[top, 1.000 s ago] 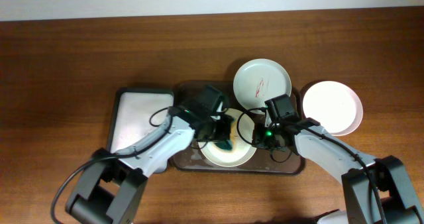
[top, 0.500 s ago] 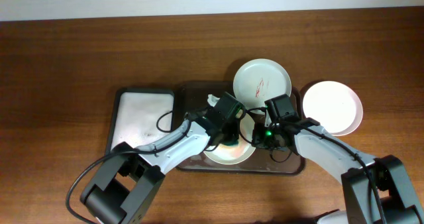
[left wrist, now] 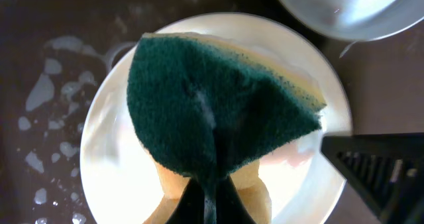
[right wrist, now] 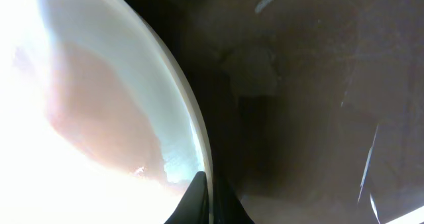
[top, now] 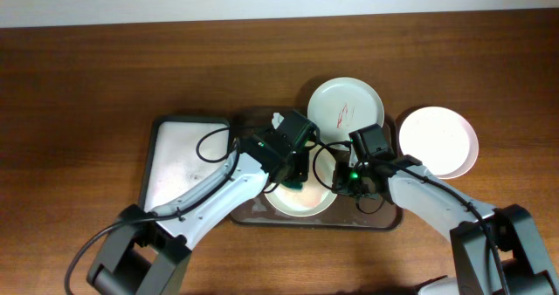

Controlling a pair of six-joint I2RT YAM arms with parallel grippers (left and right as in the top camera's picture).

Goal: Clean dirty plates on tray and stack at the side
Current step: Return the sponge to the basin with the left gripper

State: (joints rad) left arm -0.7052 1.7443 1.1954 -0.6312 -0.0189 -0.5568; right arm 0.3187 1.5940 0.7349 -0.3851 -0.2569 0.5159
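A white plate (top: 301,203) lies in the dark brown tray (top: 376,219), also seen in the left wrist view (left wrist: 106,151) and the right wrist view (right wrist: 99,105). My left gripper (top: 295,180) is shut on a green and yellow sponge (left wrist: 218,111) that is lifted just above this plate. My right gripper (top: 349,180) is shut on the plate's right rim (right wrist: 202,158). A second plate (top: 345,103) with red scribble marks rests at the tray's far right corner. A third, clean plate (top: 438,140) lies on the table to the right of the tray.
A smaller black-rimmed tray with a white lining (top: 183,155) lies left of the brown tray. Foam and water drops (left wrist: 46,91) cover the brown tray's floor.
My left gripper has swept the sponge across the plate, right and then back to the left and farther from me. The right gripper has held still on the rim.
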